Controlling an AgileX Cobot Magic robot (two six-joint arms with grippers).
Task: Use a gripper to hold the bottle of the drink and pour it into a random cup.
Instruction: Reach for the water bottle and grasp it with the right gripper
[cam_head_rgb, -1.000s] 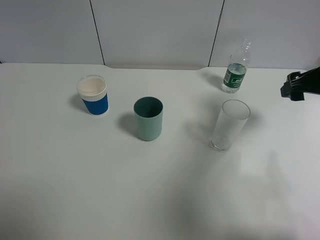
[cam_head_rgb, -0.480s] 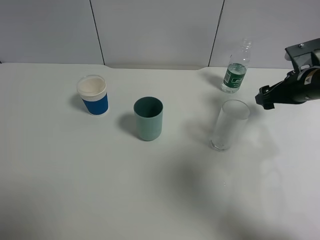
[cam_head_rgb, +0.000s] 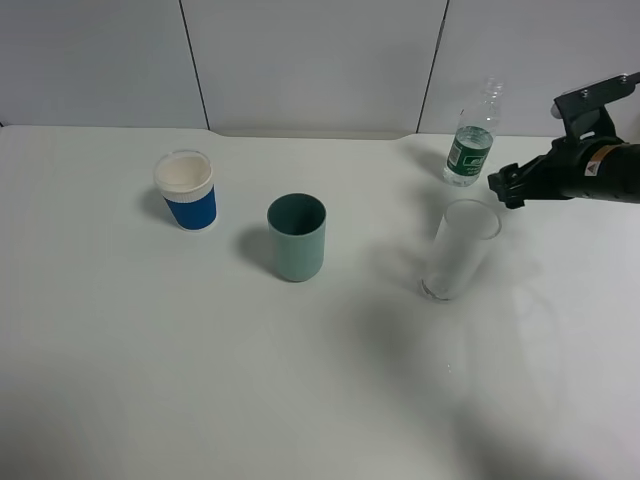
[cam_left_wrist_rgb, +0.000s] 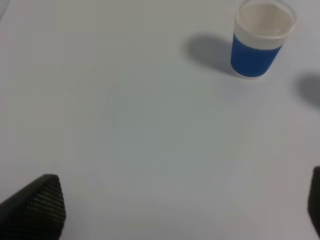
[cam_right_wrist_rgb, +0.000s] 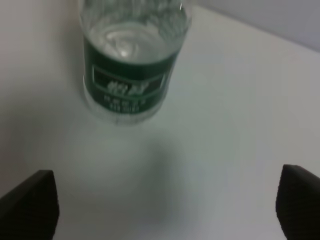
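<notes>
White table (cam_head_rgb: 200, 380), grey panel wall (cam_head_rgb: 310, 60) behind. Right gripper (cam_head_rgb: 503, 187) hangs just right of the bottle (cam_head_rgb: 470, 150), jaws spread wide with nothing in them. Left gripper (cam_left_wrist_rgb: 175, 210) is wide open too, and empty. Glass (cam_head_rgb: 458, 250) sits just in front of the bottle, which stands upright near the back edge. Teal cup (cam_head_rgb: 297, 237) is mid-table, blue-sleeved cup (cam_head_rgb: 187, 190) further left.
</notes>
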